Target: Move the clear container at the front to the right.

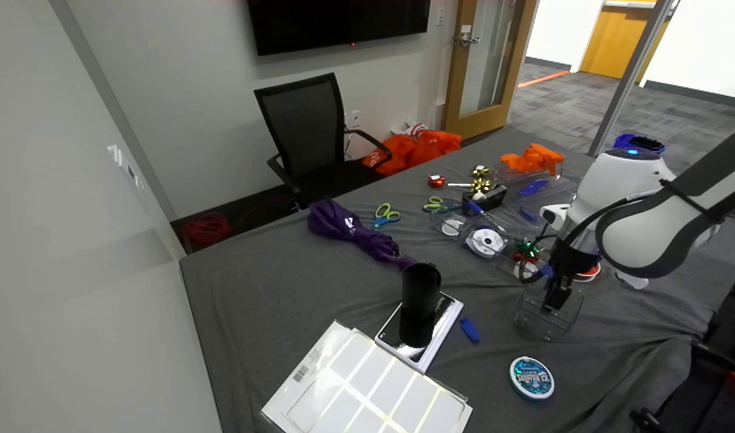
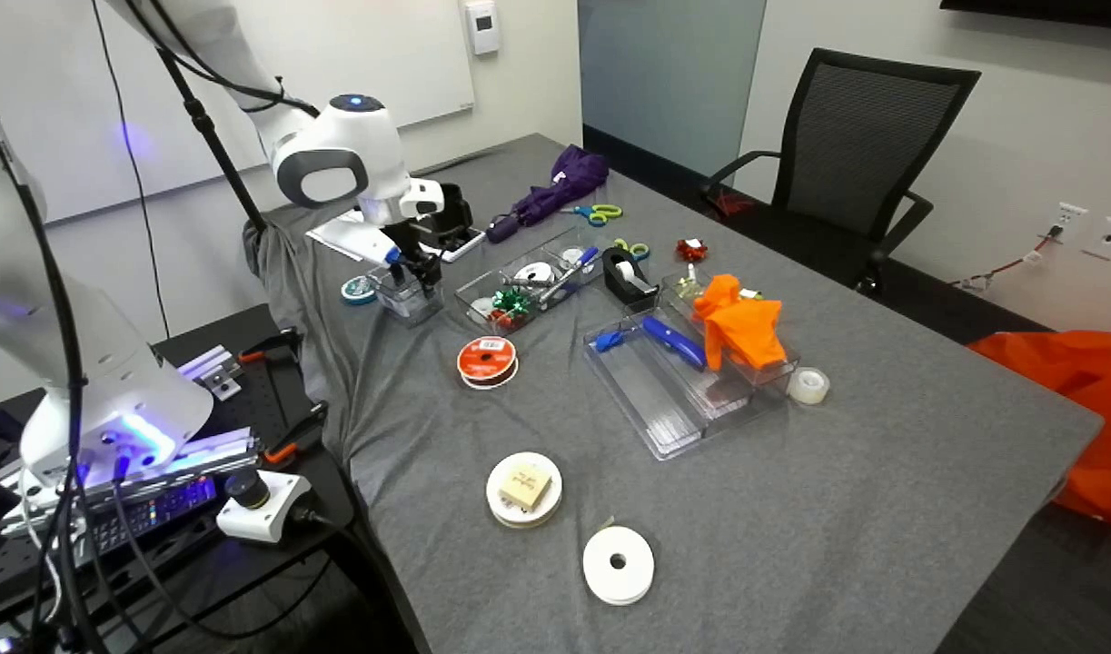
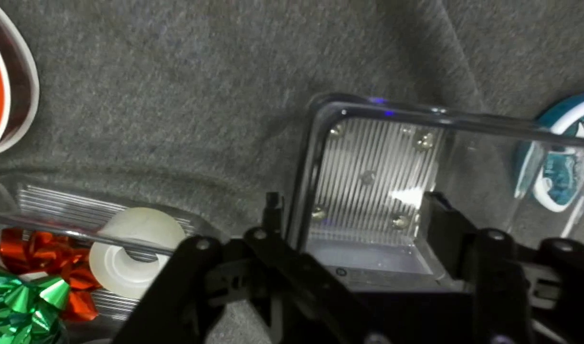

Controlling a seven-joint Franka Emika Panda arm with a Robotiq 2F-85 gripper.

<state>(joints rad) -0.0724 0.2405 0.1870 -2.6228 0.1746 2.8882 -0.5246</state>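
The clear container [image 1: 542, 329] stands on the grey cloth near the front of the table. It also shows in an exterior view [image 2: 408, 309] and large in the wrist view [image 3: 368, 157], with a ribbed bottom. My gripper [image 1: 557, 299] is right at it, pointing down; it also shows in an exterior view [image 2: 421, 272]. In the wrist view my gripper [image 3: 354, 205] is open. One finger is outside the container's near-left wall, and the other appears inside, above its floor. The wall lies between the fingers. I cannot tell whether either finger touches it.
A teal-and-white round tin [image 1: 532, 377] lies beside the container. A clear divided tray [image 2: 541, 291] with ribbon and bows stands close on the opposite side. An orange spool [image 2: 488, 360], a blue item [image 1: 470, 330] and a black cylinder [image 1: 419, 304] on a white box are nearby.
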